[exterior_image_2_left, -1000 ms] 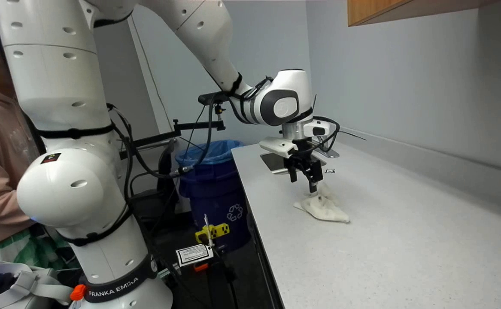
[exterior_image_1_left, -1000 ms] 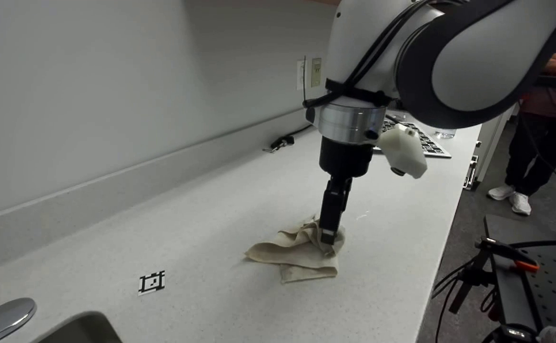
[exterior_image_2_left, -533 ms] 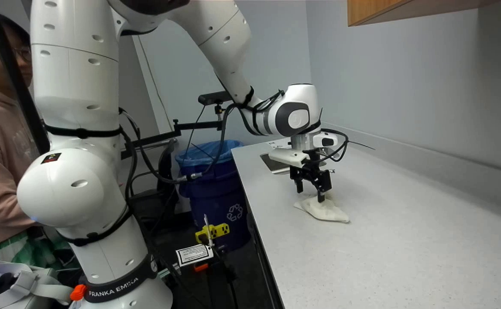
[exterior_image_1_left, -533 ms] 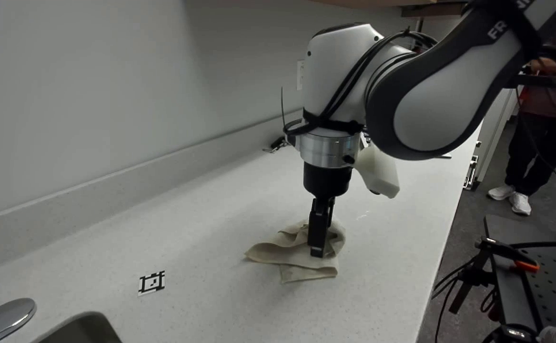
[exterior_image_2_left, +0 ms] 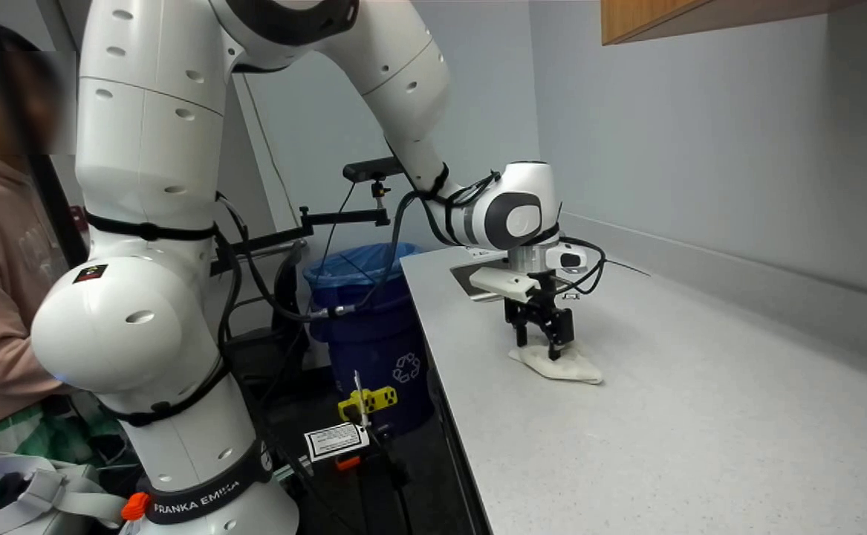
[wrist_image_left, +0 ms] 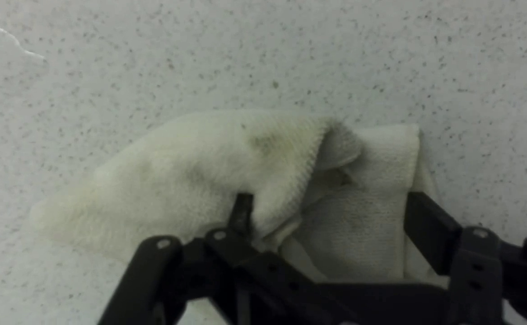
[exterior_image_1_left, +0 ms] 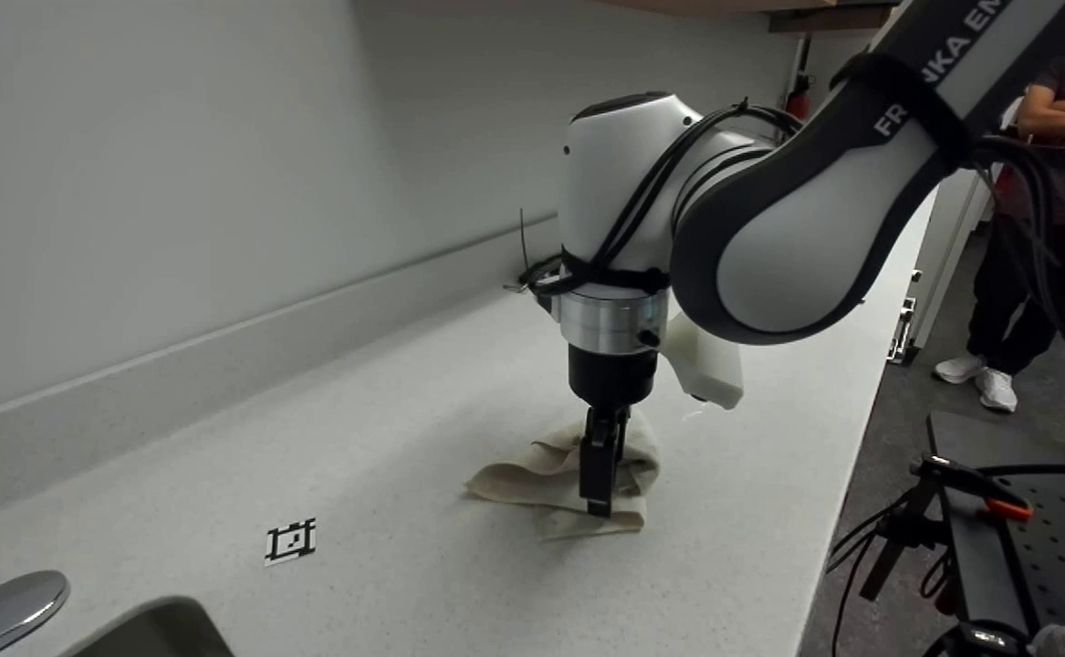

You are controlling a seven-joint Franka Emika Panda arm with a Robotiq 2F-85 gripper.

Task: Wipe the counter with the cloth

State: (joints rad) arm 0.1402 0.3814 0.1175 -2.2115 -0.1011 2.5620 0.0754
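Note:
A crumpled off-white cloth (exterior_image_1_left: 518,481) lies on the white speckled counter (exterior_image_1_left: 404,584). It also shows in an exterior view (exterior_image_2_left: 570,368) and in the wrist view (wrist_image_left: 191,158), with some dark stains. My gripper (exterior_image_2_left: 538,350) points straight down over the cloth, its fingertips at cloth height. In the wrist view the gripper (wrist_image_left: 331,203) stands wide open. One finger (wrist_image_left: 241,212) presses into a raised fold; the other finger (wrist_image_left: 430,230) is at the cloth's edge. Part of the cloth lies between them, not clamped. A thin shiny wet-looking streak (wrist_image_left: 12,38) lies on the counter beside the cloth.
A sink (exterior_image_1_left: 162,634), a faucet (exterior_image_1_left: 12,607) and a printed marker (exterior_image_1_left: 291,541) are at one end of the counter. A wall runs along its back. A wooden cabinet (exterior_image_2_left: 671,18) hangs above. A blue bin (exterior_image_2_left: 370,327) and a dark cart (exterior_image_1_left: 1034,538) stand beside it.
My gripper has come down from above the cloth, moving slightly toward the sink end, until its fingers reach the cloth. It has started to close. The cloth has shifted only very slightly.

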